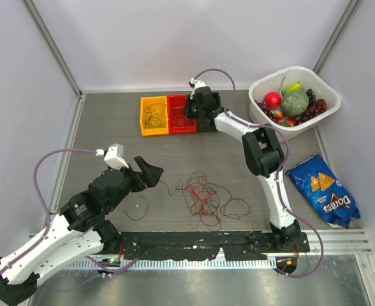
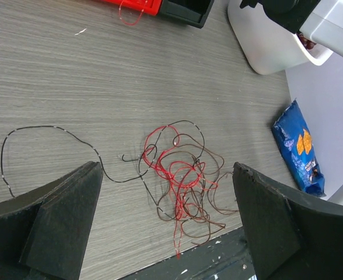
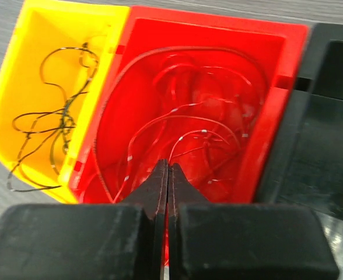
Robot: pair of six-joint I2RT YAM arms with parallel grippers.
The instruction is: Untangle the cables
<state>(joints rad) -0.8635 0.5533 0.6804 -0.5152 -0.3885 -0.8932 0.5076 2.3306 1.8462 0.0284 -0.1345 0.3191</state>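
A tangle of thin red and dark brown cables [image 1: 203,197] [image 2: 180,172] lies on the grey table near the front rail. One black cable [image 2: 43,128] trails off it to the left. My left gripper [image 1: 146,177] [image 2: 165,169] hovers left of the tangle, open and holding nothing. The right gripper [image 1: 192,105] [image 3: 167,166] is shut above the red bin [image 1: 181,115] [image 3: 218,29], which holds loose red cables [image 3: 183,111]. One red strand runs up to its tips; I cannot tell if it is pinched. Black cables [image 3: 55,122] lie in the yellow bin [image 1: 154,115] [image 3: 43,35].
A black bin [image 3: 329,116] adjoins the red one on the right. A white basket [image 1: 264,83] of fruit stands at the back right. A blue chip bag [image 1: 321,191] [image 2: 303,151] lies at the right. A black rail [image 1: 206,242] runs along the near edge.
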